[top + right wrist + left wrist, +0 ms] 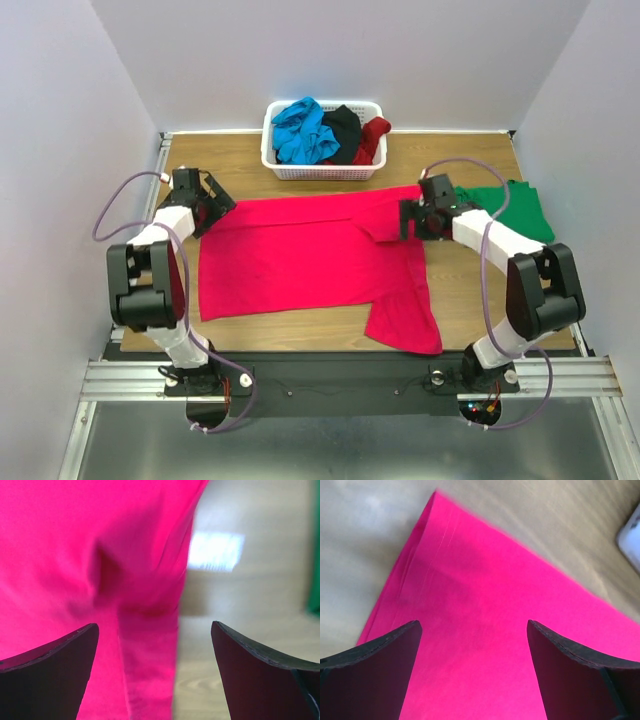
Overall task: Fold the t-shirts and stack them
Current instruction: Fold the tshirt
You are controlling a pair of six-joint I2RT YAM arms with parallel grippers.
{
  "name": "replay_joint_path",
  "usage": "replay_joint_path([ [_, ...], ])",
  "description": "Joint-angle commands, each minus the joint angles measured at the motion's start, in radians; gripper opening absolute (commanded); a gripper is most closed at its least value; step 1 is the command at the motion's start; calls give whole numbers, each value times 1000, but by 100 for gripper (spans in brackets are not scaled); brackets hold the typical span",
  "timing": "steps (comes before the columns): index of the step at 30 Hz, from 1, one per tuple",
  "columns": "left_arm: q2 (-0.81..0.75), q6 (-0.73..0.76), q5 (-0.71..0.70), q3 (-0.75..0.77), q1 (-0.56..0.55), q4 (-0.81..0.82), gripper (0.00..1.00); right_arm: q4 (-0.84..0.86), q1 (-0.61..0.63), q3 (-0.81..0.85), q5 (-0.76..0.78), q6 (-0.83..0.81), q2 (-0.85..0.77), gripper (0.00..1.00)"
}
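A bright pink-red t-shirt [290,260] lies spread flat across the middle of the wooden table, with one sleeve folded in near its right end. My left gripper [214,206] is open and hovers over the shirt's far left corner; in the left wrist view [472,625] the pink cloth [485,605] fills the gap between the fingers. My right gripper [408,220] is open over the shirt's far right edge. In the right wrist view [155,626] the cloth edge [60,555] runs between the fingers. A green t-shirt [515,210] lies folded at the far right.
A white lattice basket [280,172] stands at the back centre. It holds a blue shirt [303,130], a black shirt [345,128] and a dark red shirt [372,138]. Bare wood [250,655] shows right of the pink shirt's edge. Walls close in the table on three sides.
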Motion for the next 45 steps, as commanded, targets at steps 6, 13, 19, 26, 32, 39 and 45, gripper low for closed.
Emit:
replay_joint_path([
  [6,-230,-5,13,-296,-19,76,98,-31,144,-77,257,156,12,100],
  [13,-227,3,-35,-371,-20,93,98,-71,120,-89,499,269,-5,100],
  [19,-219,14,-98,-379,-19,81,98,-117,22,-112,505,334,-14,100],
  [26,-221,15,-98,-396,-19,91,98,-137,-101,-143,498,365,-120,100],
  [32,-225,21,-81,-400,-19,100,98,-119,-101,-94,240,256,-162,100],
  [39,-236,24,-70,-405,-19,104,98,61,-101,-61,-169,248,-111,82],
  [45,-242,26,-68,-411,-17,104,98,84,-101,30,-145,253,47,53],
])
